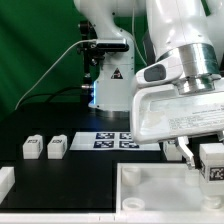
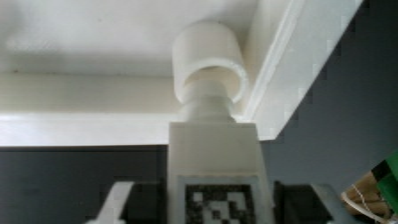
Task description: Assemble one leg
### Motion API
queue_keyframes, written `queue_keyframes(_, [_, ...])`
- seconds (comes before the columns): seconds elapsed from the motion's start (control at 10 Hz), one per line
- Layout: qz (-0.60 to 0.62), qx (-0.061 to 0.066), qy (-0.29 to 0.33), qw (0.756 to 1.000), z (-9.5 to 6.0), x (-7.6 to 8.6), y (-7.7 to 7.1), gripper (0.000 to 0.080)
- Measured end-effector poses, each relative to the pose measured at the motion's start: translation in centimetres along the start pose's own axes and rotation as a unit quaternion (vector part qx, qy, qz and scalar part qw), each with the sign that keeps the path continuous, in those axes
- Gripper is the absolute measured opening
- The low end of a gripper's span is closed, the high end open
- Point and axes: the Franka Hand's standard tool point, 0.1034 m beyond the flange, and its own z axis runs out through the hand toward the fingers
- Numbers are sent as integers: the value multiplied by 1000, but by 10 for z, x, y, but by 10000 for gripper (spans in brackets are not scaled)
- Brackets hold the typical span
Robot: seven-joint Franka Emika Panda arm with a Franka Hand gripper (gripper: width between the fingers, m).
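My gripper [image 1: 205,160] is shut on a leg [image 1: 212,164], a small white block with a black-and-white tag, and holds it over the right corner of the large white panel [image 1: 150,188]. In the wrist view the leg [image 2: 215,150] stands between my fingers [image 2: 125,200]. Its narrow tip meets a round white socket [image 2: 214,58] next to the panel's raised rim [image 2: 285,70]. I cannot tell how deep the tip sits. Two more legs [image 1: 32,147] [image 1: 57,147] lie on the black table at the exterior view's left.
The marker board [image 1: 118,140] lies flat behind the panel. Another white part [image 1: 5,181] shows at the exterior view's left edge. The robot's base [image 1: 108,80] stands at the back. A green curtain hangs behind it.
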Motion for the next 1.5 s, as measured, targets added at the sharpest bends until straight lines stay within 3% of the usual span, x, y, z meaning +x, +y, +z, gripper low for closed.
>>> queue_keyframes(0.5, [0, 1, -6, 1000, 8, -15, -3, 288])
queue_keyframes(0.9, [13, -4, 10, 1000, 14, -8, -3, 288])
queue_keyframes(1.1, [23, -12, 11, 1000, 16, -4, -3, 288])
queue_keyframes(1.4, [22, -11, 7, 1000, 16, -6, -3, 294])
queue_keyframes(1.5, [22, -11, 7, 1000, 16, -6, -3, 503])
